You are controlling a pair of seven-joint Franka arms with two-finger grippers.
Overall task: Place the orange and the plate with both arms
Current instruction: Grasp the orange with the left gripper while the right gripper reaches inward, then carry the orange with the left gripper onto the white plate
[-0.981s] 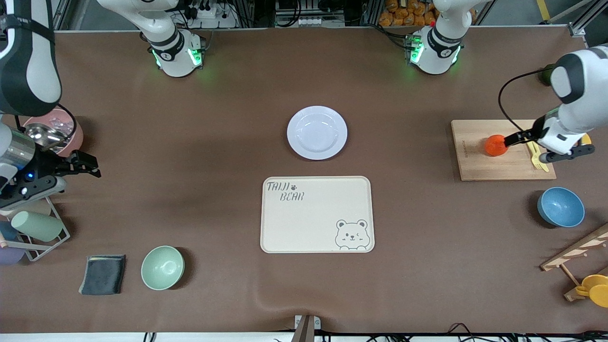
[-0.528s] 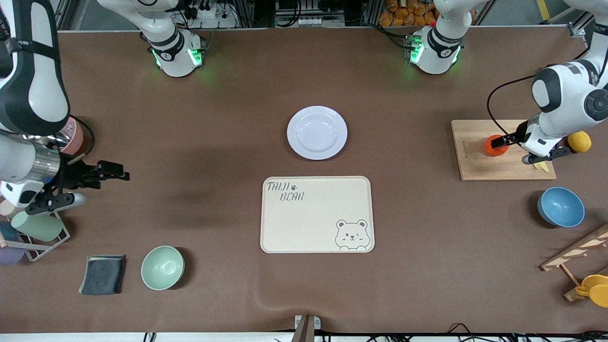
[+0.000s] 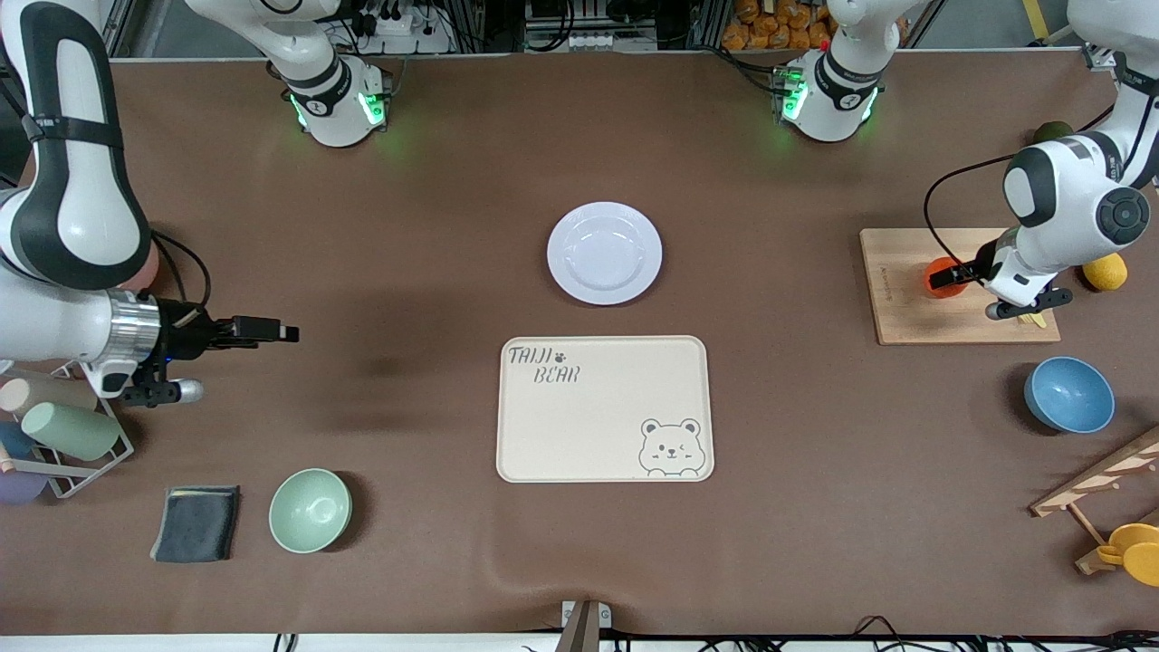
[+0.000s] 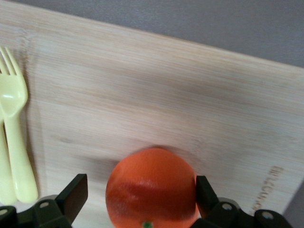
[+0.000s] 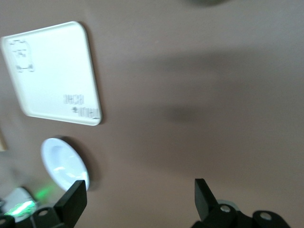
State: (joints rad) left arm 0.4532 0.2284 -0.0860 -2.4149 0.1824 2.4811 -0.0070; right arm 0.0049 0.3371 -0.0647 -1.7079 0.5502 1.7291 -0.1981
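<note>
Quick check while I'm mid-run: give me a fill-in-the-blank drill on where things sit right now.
1. The orange sits on the wooden ____.
2. The left gripper has its open fingers on either side of the ____.
3. The plate is farther from the front camera than the cream ____.
4. The right gripper is open and holds ____.

Missing words: board; orange; tray; nothing

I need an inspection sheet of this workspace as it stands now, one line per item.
Surface: brown table.
Job's things: orange on cutting board; plate beside bear tray.
Clutter: green bowl, blue bowl, grey cloth, yellow fork, lemon.
Claws: left claw open around orange; right claw open over bare table.
Cables: black cable on left arm.
Surroundings: cup rack.
</note>
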